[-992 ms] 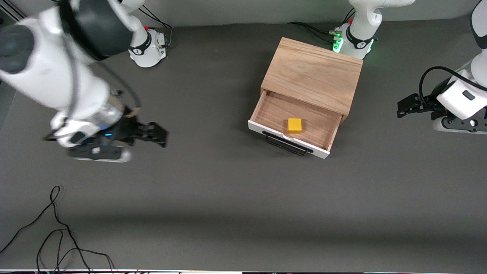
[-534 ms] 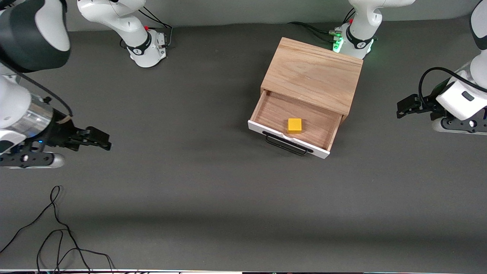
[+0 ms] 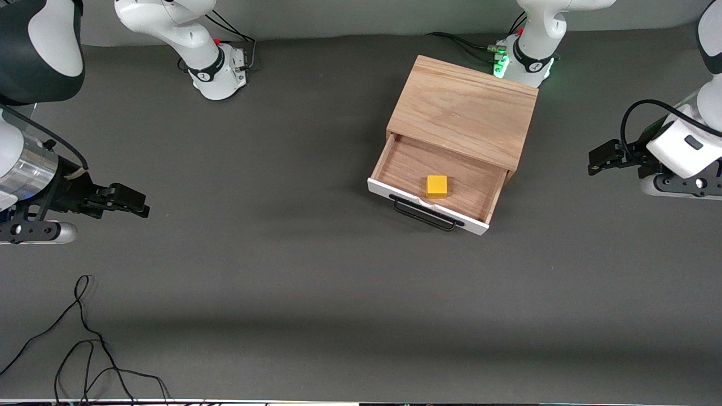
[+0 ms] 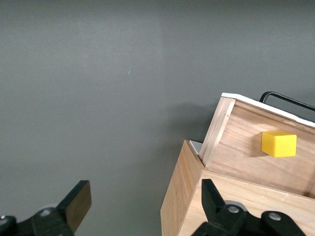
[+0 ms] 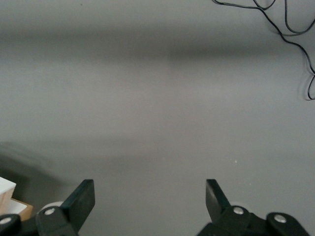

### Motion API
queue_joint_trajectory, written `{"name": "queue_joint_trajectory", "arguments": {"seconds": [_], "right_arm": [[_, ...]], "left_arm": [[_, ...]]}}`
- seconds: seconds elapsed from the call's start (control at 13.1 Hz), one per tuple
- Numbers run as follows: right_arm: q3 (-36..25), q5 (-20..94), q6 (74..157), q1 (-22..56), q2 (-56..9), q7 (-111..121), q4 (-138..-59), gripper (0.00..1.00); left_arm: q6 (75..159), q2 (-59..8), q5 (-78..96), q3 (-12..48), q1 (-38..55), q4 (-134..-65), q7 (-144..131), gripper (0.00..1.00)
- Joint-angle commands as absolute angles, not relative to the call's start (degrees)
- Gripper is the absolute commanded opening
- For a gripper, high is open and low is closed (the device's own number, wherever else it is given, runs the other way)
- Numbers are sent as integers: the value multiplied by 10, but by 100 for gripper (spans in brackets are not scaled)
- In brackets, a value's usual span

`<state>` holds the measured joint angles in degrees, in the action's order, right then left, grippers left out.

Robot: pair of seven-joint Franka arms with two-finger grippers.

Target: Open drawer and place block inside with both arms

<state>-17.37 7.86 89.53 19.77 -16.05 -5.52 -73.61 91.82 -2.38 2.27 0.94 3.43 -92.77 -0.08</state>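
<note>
- Front view: the drawer [image 3: 437, 189] is standing pulled out of the wooden box [image 3: 463, 110], and the block [image 3: 436, 186] is lying inside it, close to the white front panel and its black handle [image 3: 424, 215]. The right gripper [image 3: 138, 204] is hanging over bare table at the right arm's end, well apart from the box; the left gripper [image 3: 593, 162] is waiting over the table at the left arm's end. Neither is holding anything. By my judgement both steps are looking done, so the next move is calling for little: parking the arms, or pushing the drawer shut if that is wanted.
- Left wrist view: the left gripper [image 4: 142, 201] is showing its fingers [image 4: 78, 201] spread wide and empty, with the box's corner, the open drawer [image 4: 256, 147] and the block [image 4: 279, 143] in sight.
- Right wrist view: the right gripper [image 5: 147, 199] is also gaping wide and empty over grey table [image 5: 157, 98], with loose cables [image 5: 290, 29] lying farther off.
</note>
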Motion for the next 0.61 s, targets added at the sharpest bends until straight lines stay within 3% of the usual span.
{"name": "queue_joint_trajectory", "arguments": {"seconds": [0.0,0.31,0.53], "right_arm": [[-187,90,928,203,-126,-26,-797,100],[-177,90,971,157,-66,4,-894,100],[-126,85,950,107,-59,-3,-896,100]], "left_arm": [[918,-19,17,11,34,-932,3,100],[919,-20,18,11,34,-932,3,100],[919,-20,18,11,34,-932,3,100]]}}
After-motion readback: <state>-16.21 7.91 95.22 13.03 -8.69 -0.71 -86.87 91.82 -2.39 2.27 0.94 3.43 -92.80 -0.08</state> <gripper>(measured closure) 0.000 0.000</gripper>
